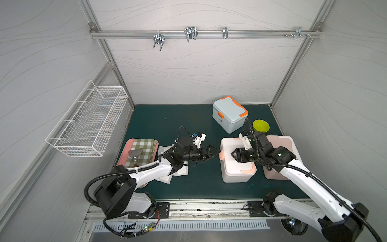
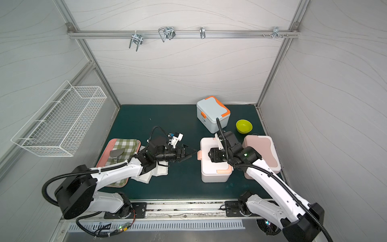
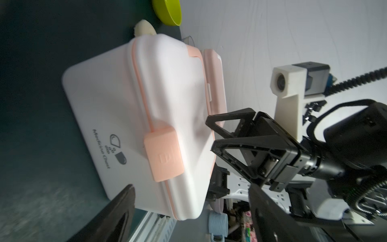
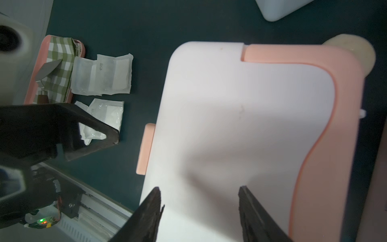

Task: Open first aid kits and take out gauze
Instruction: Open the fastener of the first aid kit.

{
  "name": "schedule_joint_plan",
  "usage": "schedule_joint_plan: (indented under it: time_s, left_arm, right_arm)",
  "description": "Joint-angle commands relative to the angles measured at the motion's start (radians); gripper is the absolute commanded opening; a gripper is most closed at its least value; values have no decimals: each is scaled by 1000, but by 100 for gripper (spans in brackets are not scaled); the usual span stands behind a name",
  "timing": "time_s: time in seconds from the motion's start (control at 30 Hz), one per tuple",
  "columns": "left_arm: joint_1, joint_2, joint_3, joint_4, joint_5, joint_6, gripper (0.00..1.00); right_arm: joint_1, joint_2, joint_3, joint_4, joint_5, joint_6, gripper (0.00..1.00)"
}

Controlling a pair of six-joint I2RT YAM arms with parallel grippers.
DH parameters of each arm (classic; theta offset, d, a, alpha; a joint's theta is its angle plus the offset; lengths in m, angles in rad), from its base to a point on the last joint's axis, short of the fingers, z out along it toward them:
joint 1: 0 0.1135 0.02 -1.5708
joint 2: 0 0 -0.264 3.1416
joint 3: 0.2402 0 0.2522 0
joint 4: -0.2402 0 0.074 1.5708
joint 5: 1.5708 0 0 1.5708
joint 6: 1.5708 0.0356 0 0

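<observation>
Kits (image 1: pixel 229 114) — three; bowl (image 1: pixel 261 125) — one

worktop (image 1: pixel 188 125): dark teal, plain
near kit (image 1: pixel 230 144): white, peach trim and clasp, grey logo
far kit (image 1: pixel 229 114): pale blue, orange trim and clasps
side kit (image 1: pixel 279 145): dusty pink, white trim
bowl (image 1: pixel 261 125): lime green
tray (image 1: pixel 123 156): pink
cloth (image 1: pixel 144 146): green-white check
gauze (image 4: pixel 102 73): white pads, clear pouches
basket (image 1: pixel 90 123): white wire grid

Pale wavy-lined walls (image 1: pixel 188 79) and aluminium rails (image 1: pixel 205 33) enclose a dark green tabletop (image 1: pixel 159 125).
</observation>
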Motion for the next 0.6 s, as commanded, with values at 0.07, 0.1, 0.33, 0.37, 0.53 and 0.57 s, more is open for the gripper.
schedule_joint_plan:
  time_s: [0.07,0.1,0.33,0.37,0.53,0.57]
  left_arm:
    - [-76,-41,224,-596,-271,284,86]
    - [-93,-31,262,-648,-307,306,86]
    - [-205,137,513,-876,-491,399,86]
    - [-216,163,543,-901,-510,409,86]
    - [-230,292,646,-937,-520,439,84]
    - [-230,307,654,-936,-523,438,83]
  right_arm:
    - [-115,-91,-13,-52,25,26,73]
    - [-142,-105,-22,-51,14,29,76]
    - [-271,-137,-65,-59,-4,59,99]
    - [-279,-137,-71,-56,-13,59,99]
    - [-294,-138,-106,-31,-73,58,99]
    - [-294,-135,-111,-28,-79,59,99]
